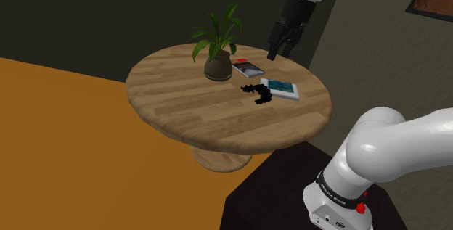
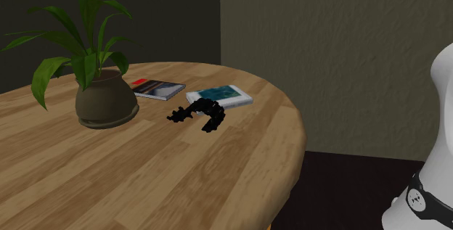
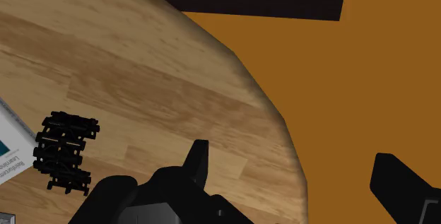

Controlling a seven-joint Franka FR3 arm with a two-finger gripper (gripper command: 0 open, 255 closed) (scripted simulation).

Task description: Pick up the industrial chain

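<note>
The industrial chain (image 1: 261, 95) is a black curled length lying on the round wooden table (image 1: 189, 109), touching the near edge of a teal-covered book (image 1: 282, 88). In the second exterior view the chain (image 2: 200, 115) lies just in front of that book (image 2: 220, 96). My black gripper (image 1: 279, 51) hangs well above the table's near edge, higher than the chain and apart from it, open with nothing between its fingers. In the wrist view the chain (image 3: 65, 150) lies well off to the side of the spread fingers (image 3: 198, 162), beside the book's corner (image 3: 8, 148).
A potted green plant (image 1: 218, 54) stands near the table's middle, with a second book (image 1: 247, 67) with a red-and-grey cover beside it. Orange floor (image 1: 65, 134) surrounds the table, and the table edge (image 3: 283, 131) runs close under the gripper. The dark stand (image 1: 276, 192) is at lower right.
</note>
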